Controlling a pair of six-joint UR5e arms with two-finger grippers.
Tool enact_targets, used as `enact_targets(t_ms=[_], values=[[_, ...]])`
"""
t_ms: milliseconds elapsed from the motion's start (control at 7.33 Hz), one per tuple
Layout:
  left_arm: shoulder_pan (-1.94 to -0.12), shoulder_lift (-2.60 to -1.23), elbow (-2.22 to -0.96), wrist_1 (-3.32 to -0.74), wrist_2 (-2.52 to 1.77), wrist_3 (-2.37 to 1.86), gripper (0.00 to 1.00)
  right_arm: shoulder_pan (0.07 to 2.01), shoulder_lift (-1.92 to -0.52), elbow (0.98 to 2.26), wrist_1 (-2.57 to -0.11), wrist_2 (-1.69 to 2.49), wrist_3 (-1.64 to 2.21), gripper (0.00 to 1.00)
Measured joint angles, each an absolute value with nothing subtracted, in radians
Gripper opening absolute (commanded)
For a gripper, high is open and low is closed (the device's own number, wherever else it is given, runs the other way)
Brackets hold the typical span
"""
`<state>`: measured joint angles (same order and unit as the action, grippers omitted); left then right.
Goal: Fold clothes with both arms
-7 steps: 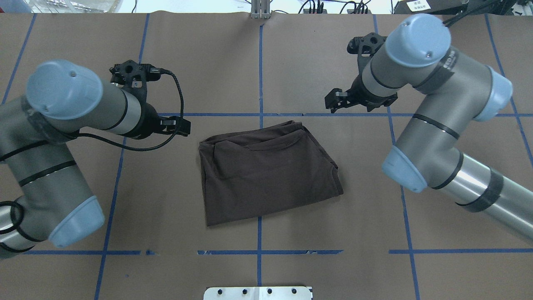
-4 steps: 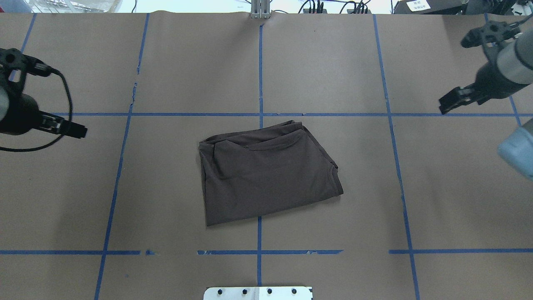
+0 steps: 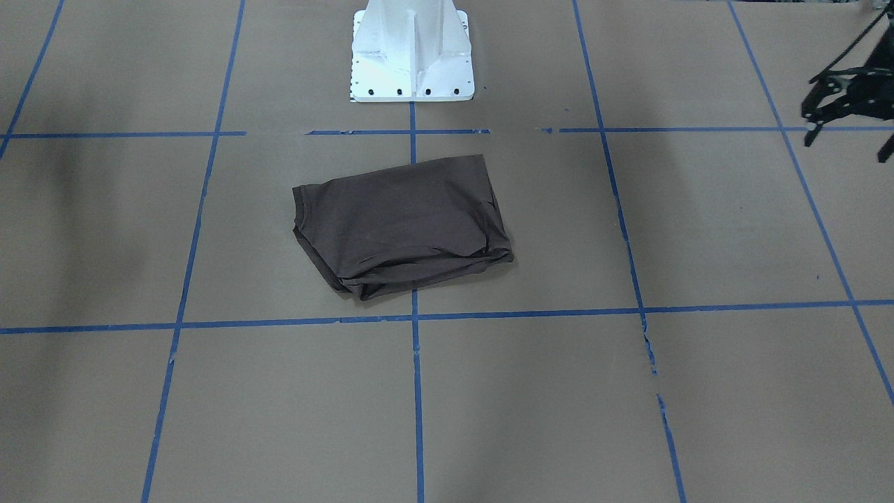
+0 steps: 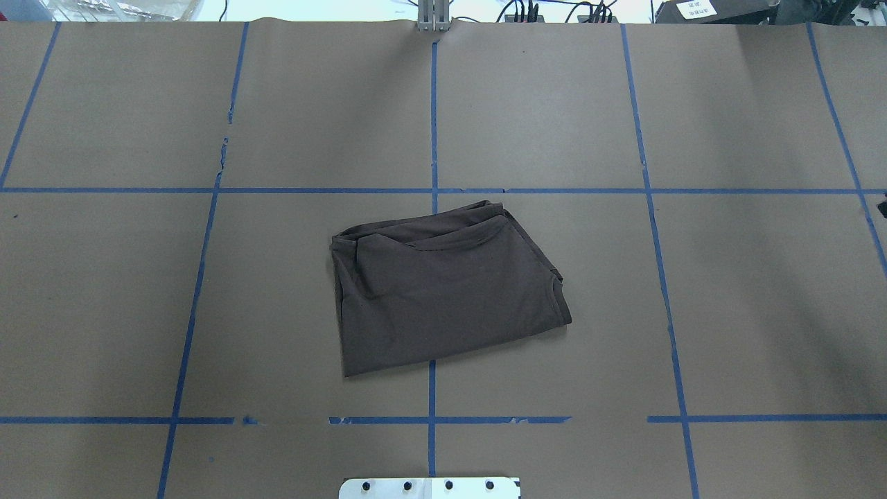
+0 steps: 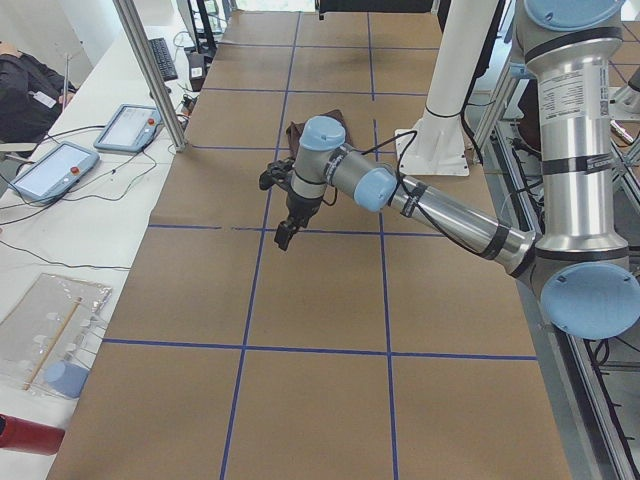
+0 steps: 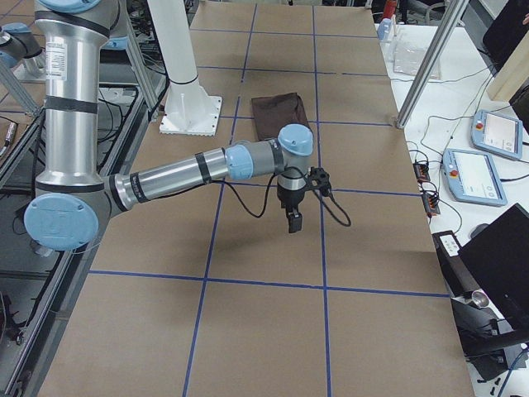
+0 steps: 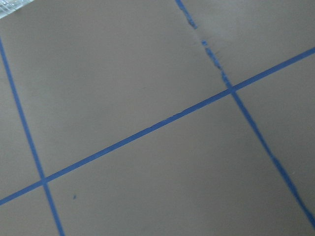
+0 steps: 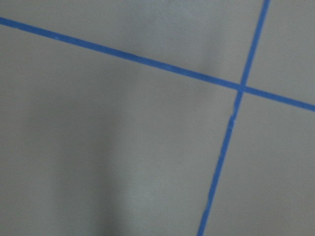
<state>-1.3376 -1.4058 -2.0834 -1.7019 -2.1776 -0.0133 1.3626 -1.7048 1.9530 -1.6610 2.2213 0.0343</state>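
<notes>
The clothes are one dark grey-brown T-shirt (image 4: 443,287), folded into a compact rectangle at the table's middle, also seen in the front-facing view (image 3: 401,223). Nothing touches it. My left gripper (image 5: 285,235) hangs over the table's left end, well away from the shirt; a black part of it shows at the edge (image 3: 845,98). My right gripper (image 6: 293,222) hovers over the right end, equally far off. The left one is open; I cannot tell whether the right one is open or shut. Both wrist views show only brown paper and blue tape lines.
Brown paper with a blue tape grid (image 4: 433,190) covers the table. The white pedestal base (image 3: 412,56) stands at the robot's side of the shirt. Side desks hold tablets (image 5: 125,125) and cables, and a person (image 5: 25,85) sits there.
Both arms have swung outward from beside the shirt towards the table's ends and left the overhead view. The shirt has not moved.
</notes>
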Motion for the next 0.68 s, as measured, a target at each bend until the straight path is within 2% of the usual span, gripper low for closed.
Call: enact_targets(t_ms=[273, 682], values=[[-1.518, -1.385, -1.864, -1.722, -2.330, 0.090, 1.00, 1.436, -1.779, 1.917, -1.655, 2.243, 0.012, 1.00], [-1.673, -1.373, -1.661, -1.759, -2.435, 0.286, 1.00, 1.526, -1.825, 1.908, -1.660, 2.274, -0.057, 1.00]])
